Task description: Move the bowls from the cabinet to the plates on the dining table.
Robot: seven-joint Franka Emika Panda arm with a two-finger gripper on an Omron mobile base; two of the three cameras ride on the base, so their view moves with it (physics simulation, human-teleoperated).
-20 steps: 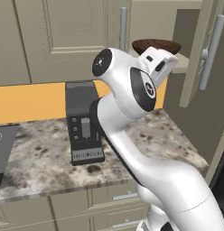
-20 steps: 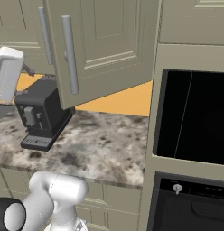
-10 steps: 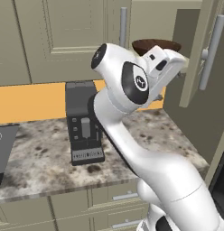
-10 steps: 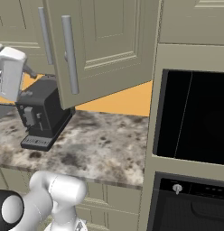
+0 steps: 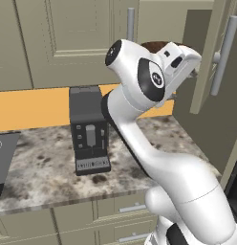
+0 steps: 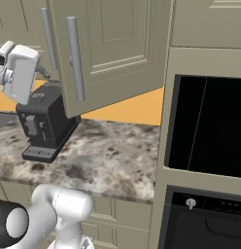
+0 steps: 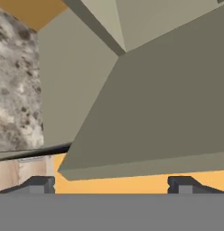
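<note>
The cabinet [image 5: 201,33] stands open above the counter, its door [image 6: 110,48] swung out. A dark brown bowl [image 5: 150,46] sits on the inner shelf, with just its rim showing behind my hand. My gripper [image 7: 111,185] is raised in front of the opening, just below shelf height. It is open, its two fingertips [image 7: 39,184] far apart with nothing between them. The hand view looks along the cabinet's beige underside and door. The plates and the dining table are out of view.
A black coffee machine [image 5: 89,129] stands on the speckled stone counter [image 5: 39,167] under the wall cabinets, left of my arm. A tall built-in oven [image 6: 205,126] rises right of the counter. The open door's long handle [image 5: 224,52] hangs right of my hand.
My hand has moved up and to the right, closer to the open cabinet and the brown bowl. The fingers have stayed wide apart.
</note>
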